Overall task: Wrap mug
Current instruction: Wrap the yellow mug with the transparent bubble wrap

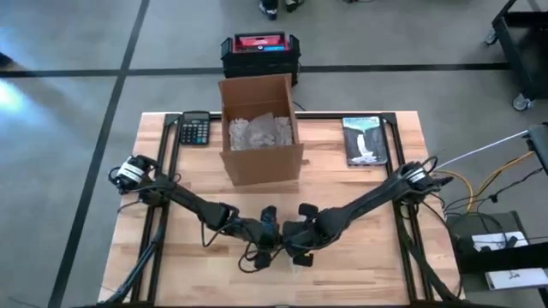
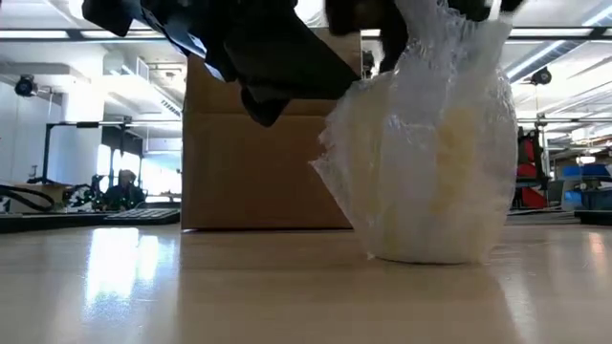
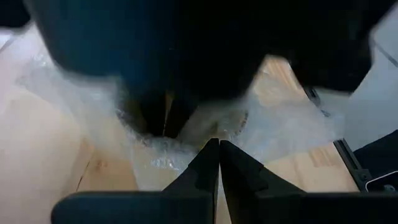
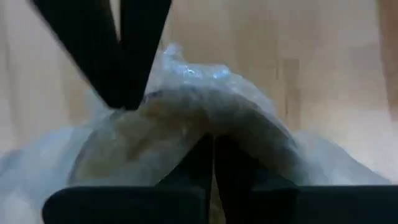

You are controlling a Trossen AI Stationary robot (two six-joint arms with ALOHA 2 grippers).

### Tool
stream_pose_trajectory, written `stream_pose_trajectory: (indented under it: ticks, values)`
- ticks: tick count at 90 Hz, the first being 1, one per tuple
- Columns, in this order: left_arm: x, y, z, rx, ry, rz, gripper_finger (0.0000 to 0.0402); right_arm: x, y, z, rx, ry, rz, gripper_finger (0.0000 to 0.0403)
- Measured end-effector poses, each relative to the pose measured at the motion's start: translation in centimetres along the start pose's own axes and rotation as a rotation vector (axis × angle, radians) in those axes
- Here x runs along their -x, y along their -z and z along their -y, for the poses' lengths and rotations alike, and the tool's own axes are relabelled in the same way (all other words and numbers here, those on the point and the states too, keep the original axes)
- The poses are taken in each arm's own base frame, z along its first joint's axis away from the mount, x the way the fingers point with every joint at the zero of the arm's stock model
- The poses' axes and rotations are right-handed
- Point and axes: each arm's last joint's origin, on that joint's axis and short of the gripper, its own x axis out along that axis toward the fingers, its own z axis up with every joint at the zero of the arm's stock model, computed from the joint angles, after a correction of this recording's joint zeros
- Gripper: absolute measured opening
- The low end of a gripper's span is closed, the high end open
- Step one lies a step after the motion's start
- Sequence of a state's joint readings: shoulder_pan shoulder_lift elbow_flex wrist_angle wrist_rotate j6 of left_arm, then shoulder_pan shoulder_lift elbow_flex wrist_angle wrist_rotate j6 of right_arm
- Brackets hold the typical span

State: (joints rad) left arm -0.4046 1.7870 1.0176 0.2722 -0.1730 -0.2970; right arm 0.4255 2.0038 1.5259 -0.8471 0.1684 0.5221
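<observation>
Here we see the mug (image 2: 442, 182) standing on the near part of the wooden tabletop (image 1: 360, 248), swathed in clear bubble wrap (image 2: 421, 105) that bunches upward over it; through the film it shows as a pale, cream shape. Both arms meet right above it. The left pincer (image 1: 272, 244) has its fingers together, pinching a fold of the wrap, as its wrist view shows with the two dark fingers (image 3: 208, 165) pressed side by side into the crinkled film. The right pincer (image 1: 300, 248) is likewise clamped on the wrap just beside the left one, its fingers (image 4: 208, 155) meeting over the covered mug.

The tabletop is light, planked wood with a glossy finish that mirrors the ceiling lights in the low view, and a black frame runs along its sides. Beyond the arms, toward the middle, stands an open cardboard box (image 1: 259, 128) with crumpled packing material (image 1: 259, 131) inside. At the far edge a black calculator (image 1: 194, 129) lies left of the box, and a picture book (image 1: 365, 139) lies to its right.

Past the tabletop, on the grey floor marked with dark lines, sits a black case with a red lid (image 1: 259, 51). In the low view the room behind shows long ceiling lights and a person (image 2: 124, 186) seated far off.
</observation>
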Motion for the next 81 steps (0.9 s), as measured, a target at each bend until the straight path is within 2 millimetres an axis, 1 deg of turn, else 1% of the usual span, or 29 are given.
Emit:
stream_pose_trajectory:
  ticks: [5,11,20,27,39,46,56,61,67,81]
  values:
    - [0.0,0.0,0.0,0.0,0.0,0.0,0.0,-0.6,0.1,-0.1,0.027,0.007,-0.014,0.0002]
    - [0.0,0.0,0.0,0.0,0.0,0.0,0.0,-0.7,0.1,-0.1,0.049,0.004,-0.022,0.0002]
    - [0.0,0.0,0.0,0.0,0.0,0.0,0.0,0.7,0.1,0.1,0.049,-0.021,-0.001,0.0002]
    - [0.0,0.0,0.0,0.001,-0.001,0.0,0.0,2.4,0.3,0.5,0.047,-0.062,-0.003,0.0002]
    - [0.0,0.0,0.0,0.001,-0.001,0.003,0.0,6.9,0.3,1.1,0.045,-0.164,0.077,0.0002]
    - [0.0,0.0,0.0,0.001,-0.001,0.003,0.0,9.0,0.4,1.6,0.04,-0.193,0.129,0.0002]
    - [0.0,-0.1,0.0,0.001,0.0,0.005,0.0,10.5,0.2,1.7,0.033,-0.229,0.203,0.0002]
    - [0.0,-0.1,0.0,0.001,0.0,0.005,0.0,10.6,0.0,1.5,0.039,-0.255,0.23,0.0002]
    - [0.0,0.0,0.0,0.001,0.0,0.004,0.0,10.2,-0.5,1.0,0.067,-0.302,0.251,0.0002]
    - [0.0,0.0,0.0,0.001,0.0,0.003,0.0,7.1,-0.7,0.0,0.112,-0.333,0.168,0.0002]
